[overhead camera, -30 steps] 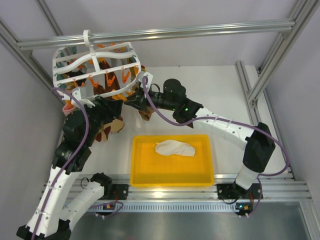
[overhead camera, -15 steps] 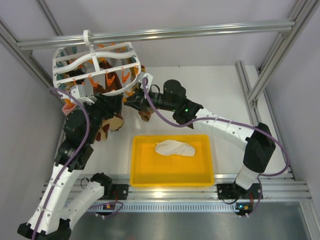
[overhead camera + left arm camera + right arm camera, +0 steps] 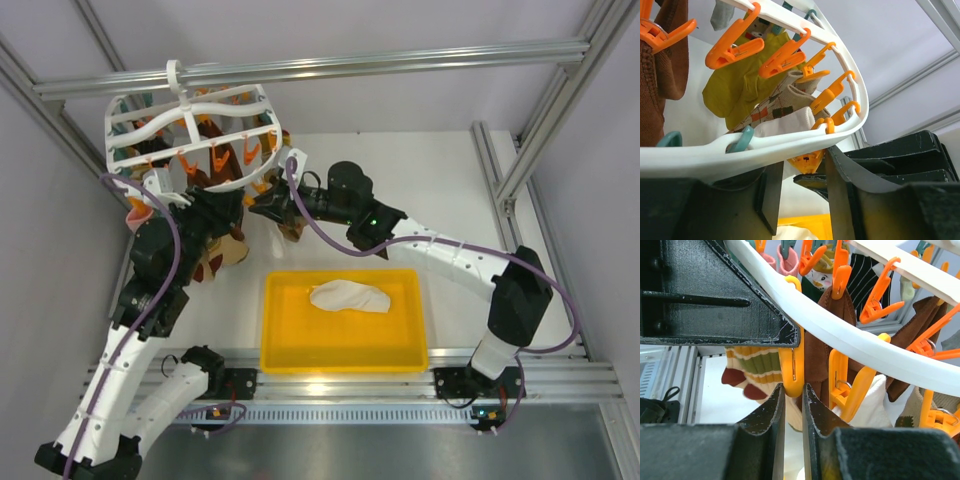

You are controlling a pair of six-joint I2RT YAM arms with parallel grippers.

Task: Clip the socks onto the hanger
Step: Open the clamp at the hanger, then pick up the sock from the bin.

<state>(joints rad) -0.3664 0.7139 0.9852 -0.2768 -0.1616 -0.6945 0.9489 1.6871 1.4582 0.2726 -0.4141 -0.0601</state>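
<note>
Up at the back left, the hanger [image 3: 160, 128] hangs by its hook from a metal bar [image 3: 400, 60], and both arms reach in under its near edge. One cream sock [image 3: 348, 296] lies loose in the yellow tray [image 3: 275, 340] on the table, well apart from both grippers. A second sock [image 3: 790, 124] shows in the left wrist view, hanging under the white rim just beside a patterned sock [image 3: 771, 109]; which clip holds it is hidden.

The left gripper [image 3: 802, 160] sits right below the rim with its fingers spread. A lower clip [image 3: 807, 162] stands in the gap between them, and no firm touch on either side can be made out.

The right gripper [image 3: 793, 390] has its fingers drawn nearly together, nipping the bottom end of an orange clip [image 3: 791, 367] that hangs from the rim in front of a brown sock [image 3: 817, 340].
</note>
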